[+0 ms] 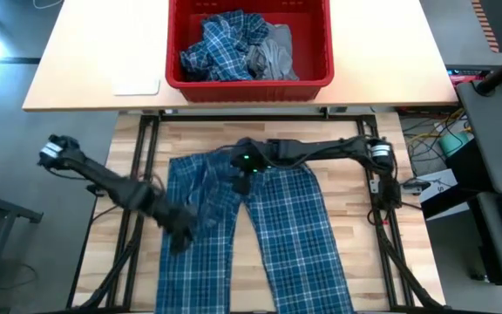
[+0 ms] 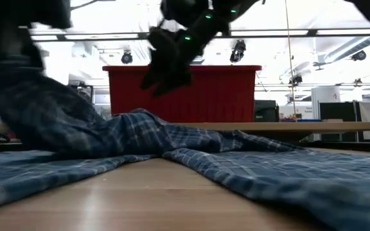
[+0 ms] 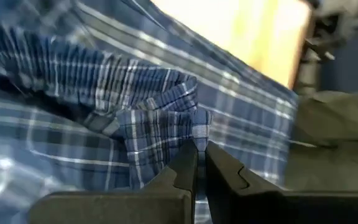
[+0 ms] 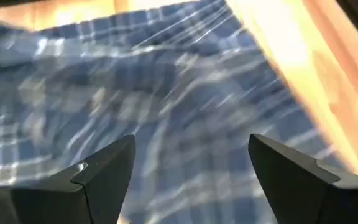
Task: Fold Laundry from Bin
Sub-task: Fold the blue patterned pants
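A blue-and-white plaid garment (image 1: 260, 235) with two long legs lies spread on the wooden table, its waist toward the far edge. My left gripper (image 1: 179, 234) is over the garment's left leg and is shut on its cloth. My right gripper (image 1: 242, 174) hangs open above the waist, its fingers (image 4: 104, 174) wide apart over the plaid and touching nothing. The red bin (image 1: 249, 80) stands on the far table. In it lie more laundry, a plaid piece (image 1: 220, 44) and a grey piece (image 1: 273, 57). My left gripper pinches a bunched fold of the plaid cloth (image 3: 194, 127) between its two shut fingers, coming at it slanting down from the table's left. In the low view the cloth (image 2: 50, 109) rises from the table toward the gripper in a slack heap. The rest lies flat.
Bare wood (image 1: 364, 262) shows to the right of the garment and between its legs. A white flat object (image 1: 136, 85) lies on the far table beside the bin. Black frame bars (image 1: 133, 218) run along the left and right table edges.
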Tool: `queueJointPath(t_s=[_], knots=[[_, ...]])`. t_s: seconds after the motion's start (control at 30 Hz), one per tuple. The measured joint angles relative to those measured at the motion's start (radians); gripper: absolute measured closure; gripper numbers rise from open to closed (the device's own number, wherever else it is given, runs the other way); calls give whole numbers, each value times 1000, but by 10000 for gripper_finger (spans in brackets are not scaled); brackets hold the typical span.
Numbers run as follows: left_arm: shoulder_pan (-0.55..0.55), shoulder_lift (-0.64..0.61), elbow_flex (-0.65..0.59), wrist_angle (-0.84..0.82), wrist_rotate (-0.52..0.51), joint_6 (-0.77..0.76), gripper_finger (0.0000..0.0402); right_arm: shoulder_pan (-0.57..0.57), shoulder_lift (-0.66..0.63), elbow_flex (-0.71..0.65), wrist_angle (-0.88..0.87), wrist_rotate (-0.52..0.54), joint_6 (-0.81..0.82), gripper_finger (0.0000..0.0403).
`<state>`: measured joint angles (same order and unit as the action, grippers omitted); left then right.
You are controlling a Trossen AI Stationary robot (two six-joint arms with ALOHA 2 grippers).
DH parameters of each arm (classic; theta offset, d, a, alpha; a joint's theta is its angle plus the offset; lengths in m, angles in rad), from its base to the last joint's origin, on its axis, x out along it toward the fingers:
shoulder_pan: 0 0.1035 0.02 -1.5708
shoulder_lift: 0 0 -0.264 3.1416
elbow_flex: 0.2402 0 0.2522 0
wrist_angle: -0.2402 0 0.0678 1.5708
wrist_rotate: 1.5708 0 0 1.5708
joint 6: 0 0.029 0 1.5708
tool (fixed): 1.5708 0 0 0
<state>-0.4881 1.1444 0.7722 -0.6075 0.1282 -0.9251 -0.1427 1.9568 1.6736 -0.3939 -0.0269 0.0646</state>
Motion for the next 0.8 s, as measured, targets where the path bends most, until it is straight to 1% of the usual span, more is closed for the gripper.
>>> queueJointPath(t_s=[0.1,0.13,0.27,0.37,0.47,0.5,0.53,0.63,0.7,0.8], knots=[[-133,25,-68,127,-35,-169,401,-15,97,141,-22,-6,-40,101],[-172,36,-86,157,-53,-216,401,-19,133,185,-31,-23,-68,103],[-290,87,-130,214,-114,-359,401,-19,295,353,-50,-149,-182,108],[-351,141,-141,231,-123,-401,401,-9,417,498,-52,-190,-179,112],[-388,206,-138,243,-120,-395,401,-15,541,676,-91,-182,-148,115],[-394,231,-133,245,-119,-388,401,-19,562,685,-82,-180,-149,115],[-398,255,-131,245,-118,-381,401,-24,553,646,-40,-180,-144,115],[-402,310,-121,267,-111,-374,401,-35,531,576,-76,-193,-159,116],[-402,341,-113,278,-112,-371,401,-41,523,556,-122,-226,-206,116],[-402,386,-93,297,-128,-343,401,-43,525,536,-99,-274,-237,116]])
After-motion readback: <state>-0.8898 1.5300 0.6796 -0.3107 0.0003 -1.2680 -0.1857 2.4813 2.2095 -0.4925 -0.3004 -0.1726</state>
